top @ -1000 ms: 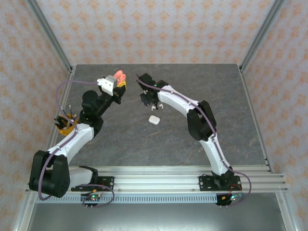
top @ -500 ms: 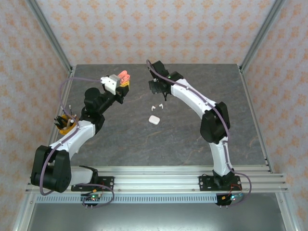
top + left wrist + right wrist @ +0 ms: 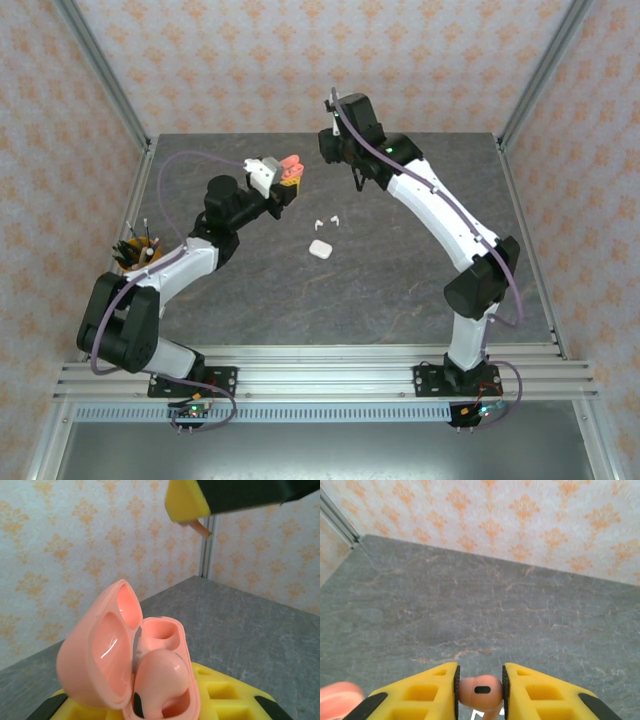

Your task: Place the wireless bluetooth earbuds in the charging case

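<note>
Right wrist: coral earbud (image 3: 480, 690), stem apparently pointing back toward camera.

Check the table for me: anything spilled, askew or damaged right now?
Nothing looks damaged. Two white earbuds lie loose on the table, just beyond the white case and apart from it, probably waiting their turn rather than spilled. The coral case is open, one coral earbud seated, the other slot empty.

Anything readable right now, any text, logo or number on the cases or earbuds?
None readable.
On the open coral charging case: no marking, plain glossy plastic.
On the coral earbud: no text, just a dark oval slot.
On the white case: too small to tell.
</note>
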